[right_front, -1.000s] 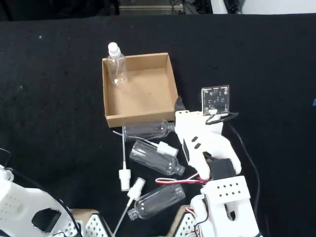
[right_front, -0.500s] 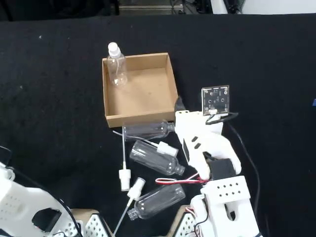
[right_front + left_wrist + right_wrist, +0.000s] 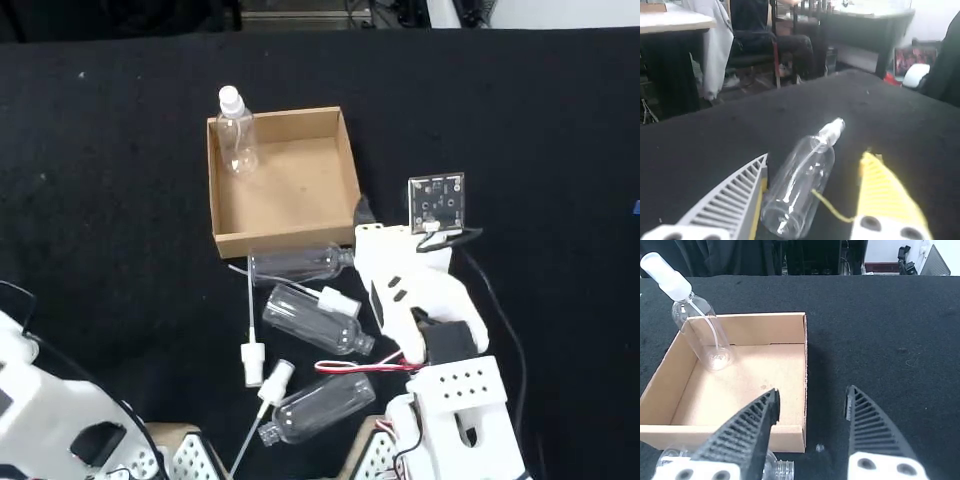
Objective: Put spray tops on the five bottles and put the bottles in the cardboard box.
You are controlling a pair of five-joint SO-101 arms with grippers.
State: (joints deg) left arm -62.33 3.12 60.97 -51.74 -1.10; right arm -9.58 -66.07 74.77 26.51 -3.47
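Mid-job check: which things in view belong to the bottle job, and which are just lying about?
Job:
cardboard box; capped bottle in the box; open bottle by the box; middle bottle; nearest bottle; three loose spray tops; second capped bottle, left wrist view.

Lying about:
red-and-white arm cable; background chair; desk.

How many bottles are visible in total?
5. An upright bottle in the box; three uncapped bottles lying on the table; a capped bottle between the left pincer's jaws. None seems hidden.
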